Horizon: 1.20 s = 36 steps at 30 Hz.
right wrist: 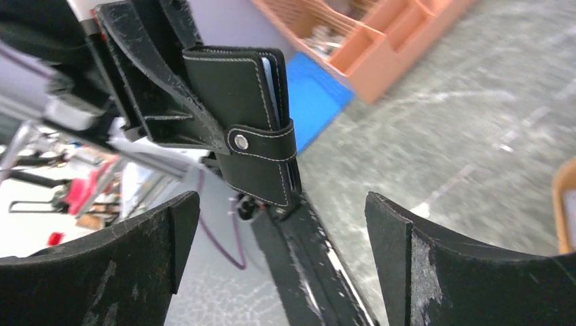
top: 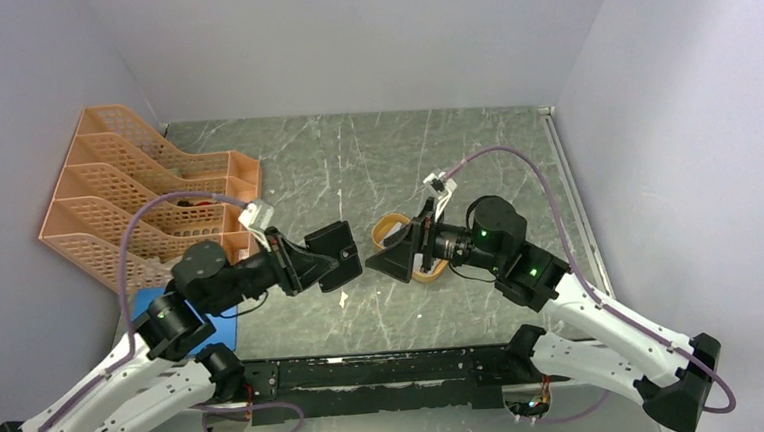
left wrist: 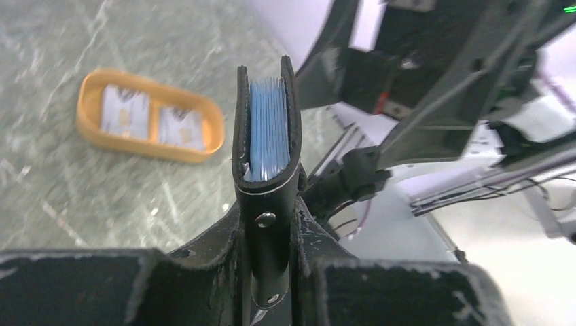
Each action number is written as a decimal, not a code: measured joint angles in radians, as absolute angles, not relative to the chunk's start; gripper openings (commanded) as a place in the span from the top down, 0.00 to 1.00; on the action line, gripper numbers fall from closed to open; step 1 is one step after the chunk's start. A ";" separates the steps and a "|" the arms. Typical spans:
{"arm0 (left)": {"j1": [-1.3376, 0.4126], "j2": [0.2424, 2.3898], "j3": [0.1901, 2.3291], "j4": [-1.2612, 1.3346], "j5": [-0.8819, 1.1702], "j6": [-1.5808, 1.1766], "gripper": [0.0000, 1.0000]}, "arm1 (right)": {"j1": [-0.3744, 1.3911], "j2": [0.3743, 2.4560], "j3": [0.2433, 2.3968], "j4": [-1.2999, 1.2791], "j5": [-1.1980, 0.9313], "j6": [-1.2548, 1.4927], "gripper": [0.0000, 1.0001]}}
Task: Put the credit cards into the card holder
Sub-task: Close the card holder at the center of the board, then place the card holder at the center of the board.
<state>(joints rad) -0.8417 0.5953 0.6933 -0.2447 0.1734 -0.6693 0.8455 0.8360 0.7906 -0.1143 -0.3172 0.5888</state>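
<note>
My left gripper (top: 313,263) is shut on the black card holder (top: 341,253), holding it above the table. The left wrist view looks along the card holder (left wrist: 267,136): its two covers stand close together with bluish pockets between them. Its snap tab is fastened across the open edge. The right gripper (top: 386,262) faces it from the right, open, with nothing between its fingers. From the right wrist, the card holder (right wrist: 238,122) hangs beyond the spread fingertips (right wrist: 180,217). Two pale credit cards (left wrist: 126,112) lie side by side in the orange oval tray (left wrist: 153,146), partly hidden under the right arm in the top view.
A peach mesh file organizer (top: 146,190) stands at the back left. A flat blue pad (top: 227,331) lies under the left arm near the front edge. A black rail (top: 387,368) runs along the table's near edge between the arm bases.
</note>
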 measured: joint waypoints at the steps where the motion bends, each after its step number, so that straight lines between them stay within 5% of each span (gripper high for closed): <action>1: -0.842 0.581 0.706 -0.233 0.188 -0.668 0.95 | 0.841 0.836 0.790 -0.083 -0.352 0.603 0.05; 10: -0.841 0.498 0.738 0.004 0.321 -0.719 0.95 | 0.839 0.850 0.723 0.284 -0.638 0.780 0.09; 20: -0.842 0.555 0.749 0.161 0.470 -0.749 0.95 | 0.839 0.924 0.740 0.554 -0.782 0.962 0.25; 26: -0.842 0.600 0.804 0.168 0.529 -0.741 0.95 | 0.839 0.951 0.780 0.595 -0.793 1.010 0.44; 36: -0.842 0.608 0.815 0.171 0.540 -0.727 0.93 | 0.925 1.002 0.885 0.492 -0.750 0.942 0.58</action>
<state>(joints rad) -0.8417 0.6079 0.8154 0.1715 0.5400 -0.7269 0.9245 1.0019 0.8852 0.4919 -0.7502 0.9424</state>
